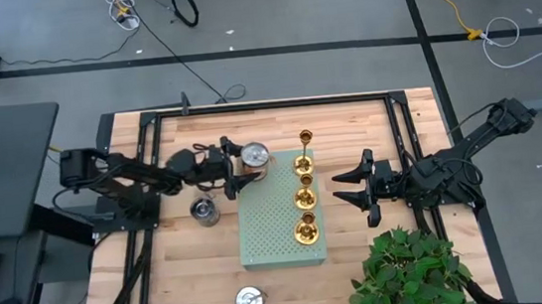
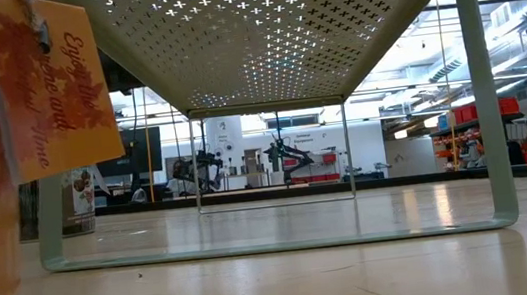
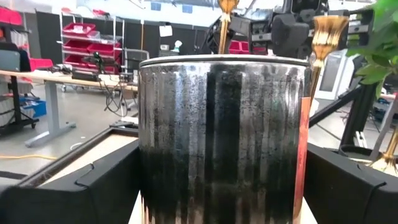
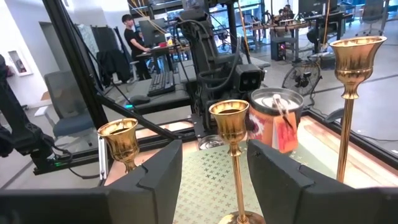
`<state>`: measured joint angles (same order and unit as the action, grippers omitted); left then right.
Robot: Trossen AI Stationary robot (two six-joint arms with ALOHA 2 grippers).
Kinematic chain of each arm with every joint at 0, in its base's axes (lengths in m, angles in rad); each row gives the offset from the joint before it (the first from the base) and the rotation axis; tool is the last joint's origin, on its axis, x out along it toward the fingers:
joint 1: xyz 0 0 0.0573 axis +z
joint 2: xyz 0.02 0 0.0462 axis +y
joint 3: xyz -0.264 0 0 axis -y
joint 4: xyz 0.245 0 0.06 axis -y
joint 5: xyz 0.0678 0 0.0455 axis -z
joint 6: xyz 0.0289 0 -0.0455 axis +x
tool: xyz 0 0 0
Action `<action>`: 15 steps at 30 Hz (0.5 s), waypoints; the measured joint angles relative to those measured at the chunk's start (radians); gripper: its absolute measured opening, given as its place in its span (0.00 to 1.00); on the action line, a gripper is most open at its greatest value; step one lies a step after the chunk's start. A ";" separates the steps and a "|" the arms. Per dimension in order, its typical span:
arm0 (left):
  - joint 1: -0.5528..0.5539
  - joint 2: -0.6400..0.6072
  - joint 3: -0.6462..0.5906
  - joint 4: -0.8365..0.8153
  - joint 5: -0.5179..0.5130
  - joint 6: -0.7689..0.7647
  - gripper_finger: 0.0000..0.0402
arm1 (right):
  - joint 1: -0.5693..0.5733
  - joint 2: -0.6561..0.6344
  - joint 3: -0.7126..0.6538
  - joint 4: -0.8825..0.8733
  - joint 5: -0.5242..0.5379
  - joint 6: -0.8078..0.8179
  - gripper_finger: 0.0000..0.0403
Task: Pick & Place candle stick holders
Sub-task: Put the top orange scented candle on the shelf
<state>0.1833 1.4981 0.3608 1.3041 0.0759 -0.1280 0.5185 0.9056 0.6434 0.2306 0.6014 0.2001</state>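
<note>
Both arms are dark, jointed and cable-draped, each ending in a black two-fingered claw (image 1: 351, 189).

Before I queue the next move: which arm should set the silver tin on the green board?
Left. Its claw is closed on the silver tin at the green board; the right claw is open beside the gold holders.

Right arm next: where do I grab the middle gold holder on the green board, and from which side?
Grip the middle gold holder by its thin stem under the cup, coming level from the board's right edge. It stands upright, the open right gripper faces it, and the flared cup should stop slipping. Gold neighbours flank it, so go straight. The left gripper holds the silver tin.
</note>
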 joint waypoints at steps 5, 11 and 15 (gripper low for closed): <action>0.000 0.009 -0.007 0.007 0.006 -0.018 0.93 | 0.000 0.000 0.000 0.000 0.000 0.000 0.46; 0.000 0.009 -0.008 0.004 0.006 -0.019 0.93 | 0.000 0.000 0.000 0.000 0.000 0.000 0.46; 0.000 0.009 -0.008 0.003 0.006 -0.026 0.94 | 0.000 0.000 0.000 0.000 0.000 0.000 0.46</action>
<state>0.1833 1.5074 0.3531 1.3066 0.0814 -0.1535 0.5186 0.9058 0.6434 0.2306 0.6018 0.2001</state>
